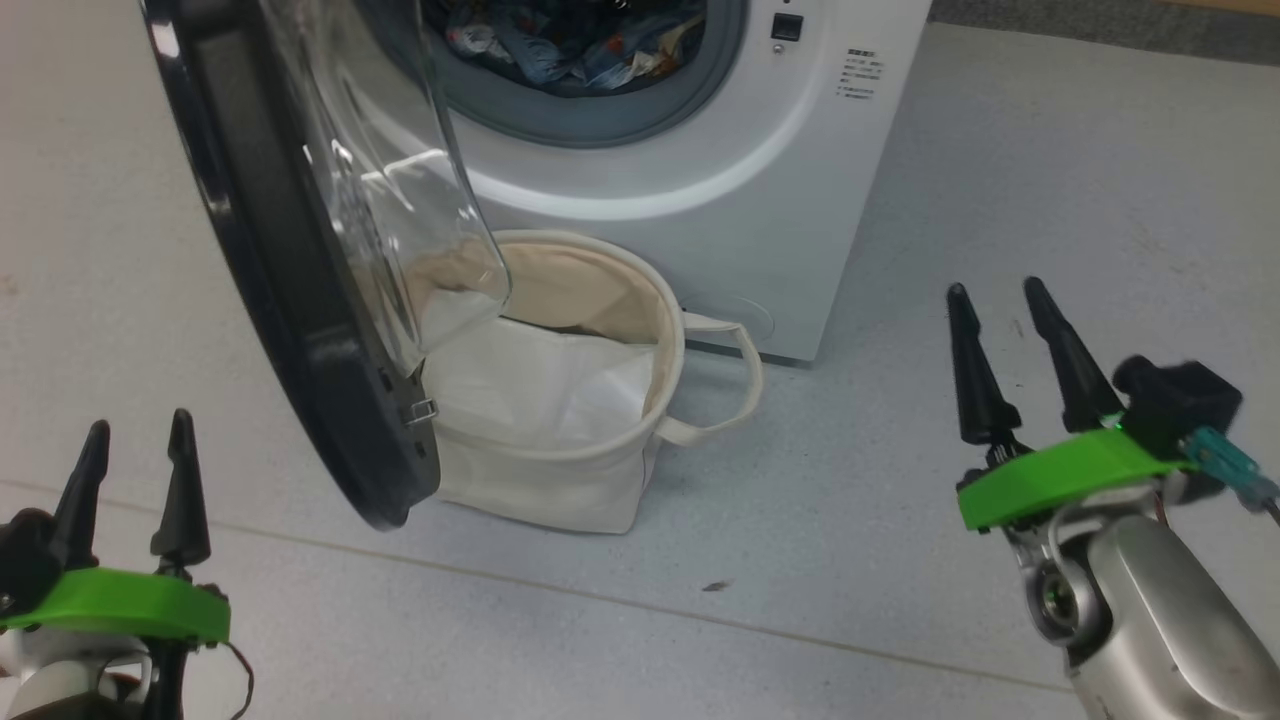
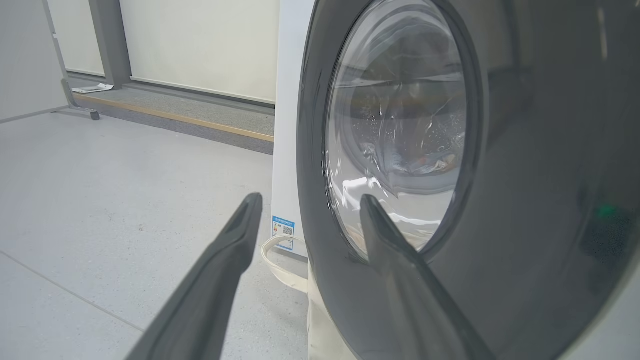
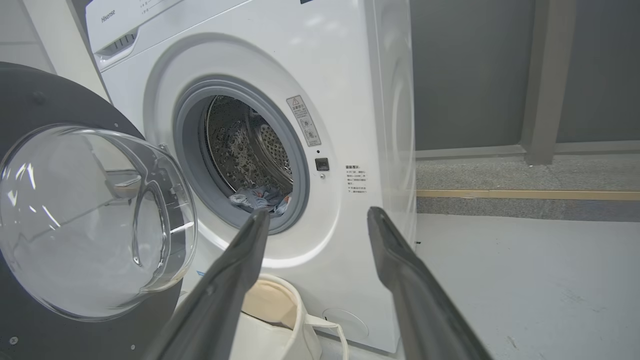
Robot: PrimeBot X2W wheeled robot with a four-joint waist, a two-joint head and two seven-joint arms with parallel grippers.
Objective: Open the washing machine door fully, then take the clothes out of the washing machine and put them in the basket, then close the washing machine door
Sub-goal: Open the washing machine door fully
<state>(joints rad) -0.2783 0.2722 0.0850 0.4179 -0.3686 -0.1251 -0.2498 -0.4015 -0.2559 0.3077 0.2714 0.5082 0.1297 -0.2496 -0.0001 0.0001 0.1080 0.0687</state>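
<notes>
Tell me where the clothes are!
In the head view, top middle, the clothes lie inside the washing machine, above the basket and right of the open door.

The basket (image 1: pixel 560 490) is partly hidden by the washing machine door (image 1: pixel 290 330), itself cut off above; label print (image 1: pixel 861 73) is left unreadable.

On my screens the washing machine door (image 1: pixel 290 300) is a glossy black ring around smooth clear glass, and the washing machine (image 1: pixel 760 200) has a shiny white shell, a matt grey rubber gasket (image 3: pixel 190 150) and a bright perforated steel drum (image 3: pixel 240 145). The basket (image 1: pixel 560 480) looks like soft matt cream canvas; the clothes (image 1: pixel 560 50) are thin crumpled cloth.
</notes>
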